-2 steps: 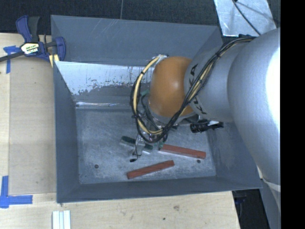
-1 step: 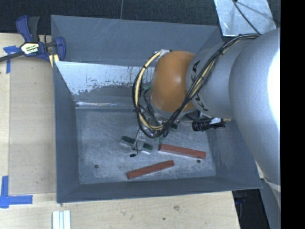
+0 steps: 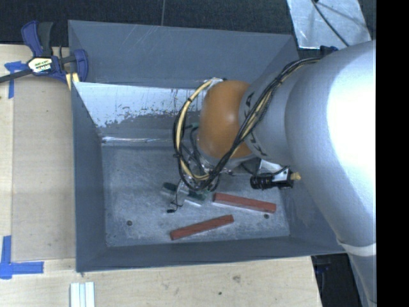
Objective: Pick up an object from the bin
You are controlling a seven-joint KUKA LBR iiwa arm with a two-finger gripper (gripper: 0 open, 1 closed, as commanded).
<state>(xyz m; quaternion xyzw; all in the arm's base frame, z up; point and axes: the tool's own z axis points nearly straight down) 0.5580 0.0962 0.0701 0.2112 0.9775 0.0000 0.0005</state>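
Observation:
My gripper point(image 3: 174, 200) is low over the middle of the bin floor, its small dark fingertips close to the floor just left of the red-brown bars. A flat red-brown bar point(image 3: 244, 202) lies right beside the gripper, to its right. A second red-brown bar point(image 3: 202, 227) lies in front of it, slanted, nearer the bin's front wall. A black cylindrical thing with a yellow mark point(image 3: 275, 180) at the right is a fitting on my wrist. I see nothing between the fingers.
The arm with its orange cover and yellow and black cables hangs over the bin's centre and right and hides the floor beneath. A small dark speck lies on the floor at the left.

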